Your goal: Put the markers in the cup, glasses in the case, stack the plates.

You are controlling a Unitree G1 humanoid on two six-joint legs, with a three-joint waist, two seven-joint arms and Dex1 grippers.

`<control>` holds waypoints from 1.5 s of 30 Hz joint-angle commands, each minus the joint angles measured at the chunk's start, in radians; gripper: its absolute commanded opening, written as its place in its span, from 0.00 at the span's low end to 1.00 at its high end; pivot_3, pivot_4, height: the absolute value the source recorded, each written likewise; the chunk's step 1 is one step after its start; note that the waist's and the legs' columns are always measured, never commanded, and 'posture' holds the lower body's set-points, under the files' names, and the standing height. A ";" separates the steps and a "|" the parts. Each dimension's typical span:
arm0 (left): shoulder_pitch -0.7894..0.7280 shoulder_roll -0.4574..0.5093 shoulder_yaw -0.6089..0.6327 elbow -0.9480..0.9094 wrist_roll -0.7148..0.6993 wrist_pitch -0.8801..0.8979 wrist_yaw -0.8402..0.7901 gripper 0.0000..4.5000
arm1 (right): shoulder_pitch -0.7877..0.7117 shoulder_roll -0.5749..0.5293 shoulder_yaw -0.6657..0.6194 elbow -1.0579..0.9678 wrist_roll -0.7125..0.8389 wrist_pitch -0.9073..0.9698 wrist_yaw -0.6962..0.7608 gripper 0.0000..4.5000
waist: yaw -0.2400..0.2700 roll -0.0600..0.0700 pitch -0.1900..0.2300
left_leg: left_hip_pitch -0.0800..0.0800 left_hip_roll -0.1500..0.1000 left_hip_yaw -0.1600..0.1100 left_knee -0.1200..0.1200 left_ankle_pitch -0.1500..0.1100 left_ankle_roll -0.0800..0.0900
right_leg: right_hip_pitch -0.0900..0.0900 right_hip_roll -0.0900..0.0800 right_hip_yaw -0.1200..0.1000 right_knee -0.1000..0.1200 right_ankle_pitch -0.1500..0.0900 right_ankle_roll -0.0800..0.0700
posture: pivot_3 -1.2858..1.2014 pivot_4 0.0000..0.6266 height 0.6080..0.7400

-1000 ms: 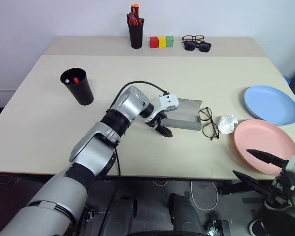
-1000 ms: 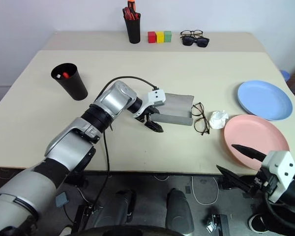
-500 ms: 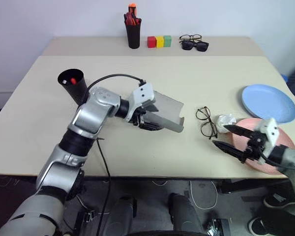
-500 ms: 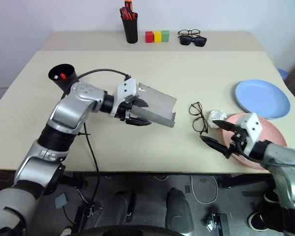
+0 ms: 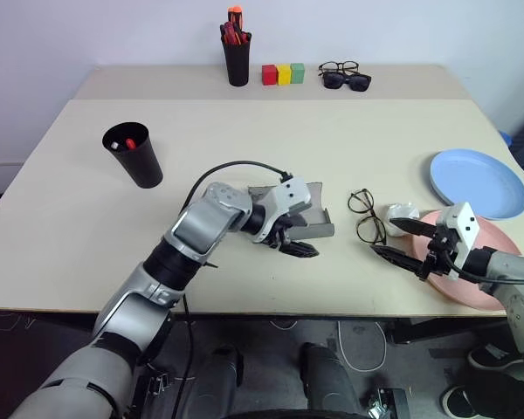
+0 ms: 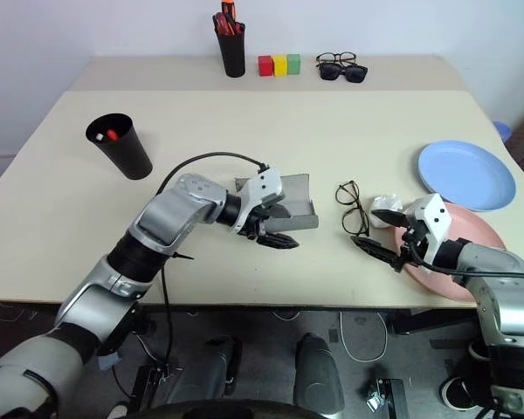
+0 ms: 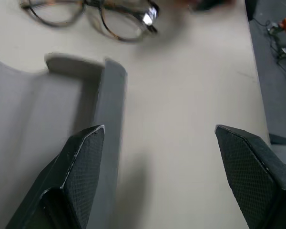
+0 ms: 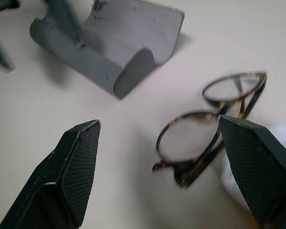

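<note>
Case point(image 8: 109, 45): matt grey, smooth shell. Glasses point(image 8: 214, 129): thin glossy frame, clear lenses. Finger pads point(image 8: 81, 162): black, fine cross-hatched texture.

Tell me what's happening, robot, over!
Both pincers open: left pincer at open grey hard case, right pincer nearing thin wire-framed glasses. Crumpled white paper beside glasses.

Left claw point(image 5: 299, 242) at open grey case point(image 5: 307, 216), glasses point(image 5: 367, 216) beside, right claw point(image 5: 400, 243) spread nearby
</note>
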 commanded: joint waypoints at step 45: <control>0.188 0.326 0.124 -0.177 0.067 0.126 0.222 0.84 | -0.277 0.004 0.092 0.176 -0.025 0.093 0.038 0.90 | -0.009 0.001 0.000 | 0.001 0.001 0.000 -0.001 0.000 0.000 | -0.002 0.001 0.001 0.002 0.001 -0.001 | 0.52 0.24 1.00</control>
